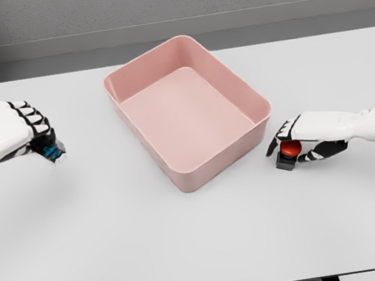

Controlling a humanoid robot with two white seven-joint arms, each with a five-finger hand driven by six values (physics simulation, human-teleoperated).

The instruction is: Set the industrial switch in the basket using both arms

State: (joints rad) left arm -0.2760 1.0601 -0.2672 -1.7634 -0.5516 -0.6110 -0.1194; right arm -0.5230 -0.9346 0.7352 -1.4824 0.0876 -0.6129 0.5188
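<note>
The right hand (312, 137) lies low over the white counter (202, 237), its fingers curled around a small switch (287, 153) with a red button on a dark base. The switch sits under the hand's fingertips, at the end nearest the pink basket (123, 86), and appears to rest on the counter. The basket stands just beside this hand, toward the middle of the counter, with nothing inside it. The left hand (13, 128) is on the far side of the basket, well apart from it, fingers closed on a small blue and black object (52, 151) tucked under its knuckles.
</note>
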